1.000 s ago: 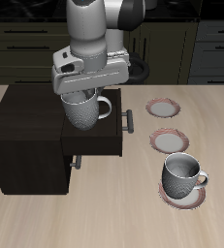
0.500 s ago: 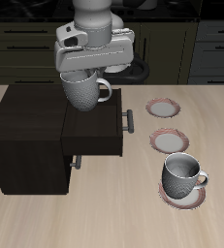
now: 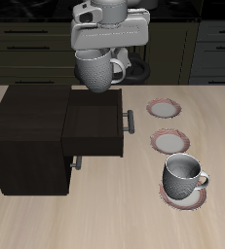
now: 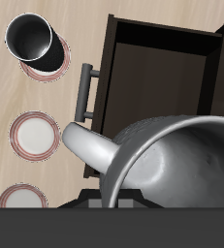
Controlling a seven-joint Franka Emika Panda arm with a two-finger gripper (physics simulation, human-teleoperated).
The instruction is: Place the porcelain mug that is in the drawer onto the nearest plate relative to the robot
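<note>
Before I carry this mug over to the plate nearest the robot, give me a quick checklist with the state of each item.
1. Mug held in gripper: ok.
2. Mug lifted clear of the open drawer: ok.
3. Target plate, the one farthest back: empty, ok.
4. Middle plate empty, no obstacle: ok.
5. Second mug sits on the front plate, out of the path: ok.
6. Grip firmness: cannot tell, fingers hidden.
</note>
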